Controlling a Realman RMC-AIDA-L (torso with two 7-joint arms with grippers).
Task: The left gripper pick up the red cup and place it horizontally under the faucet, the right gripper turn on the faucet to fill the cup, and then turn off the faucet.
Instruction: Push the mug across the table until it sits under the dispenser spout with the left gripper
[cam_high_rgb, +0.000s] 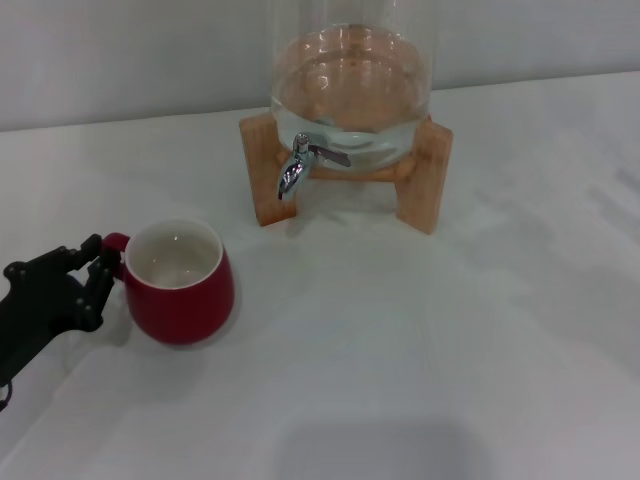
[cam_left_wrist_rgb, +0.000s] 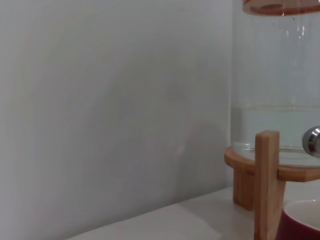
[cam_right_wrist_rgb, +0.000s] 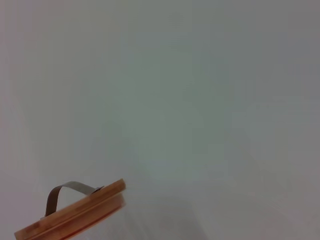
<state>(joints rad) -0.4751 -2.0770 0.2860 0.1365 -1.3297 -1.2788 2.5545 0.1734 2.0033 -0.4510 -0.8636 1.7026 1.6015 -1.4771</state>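
The red cup (cam_high_rgb: 180, 290) stands upright on the white table at the front left, its white inside empty and its small handle turned to the left. My left gripper (cam_high_rgb: 100, 265), a small black claw, reaches in from the left edge and sits right at that handle. The cup's rim (cam_left_wrist_rgb: 300, 222) shows at the corner of the left wrist view. The chrome faucet (cam_high_rgb: 297, 165) juts from the glass dispenser (cam_high_rgb: 350, 90) behind and to the right of the cup, spout pointing down; its end (cam_left_wrist_rgb: 312, 141) peeks into the left wrist view. The right gripper is out of view.
The dispenser holds water and rests on a light wooden stand (cam_high_rgb: 430, 180) at the back centre. Its wooden lid (cam_right_wrist_rgb: 75, 212) with a strap handle shows in the right wrist view. A pale wall rises behind the table.
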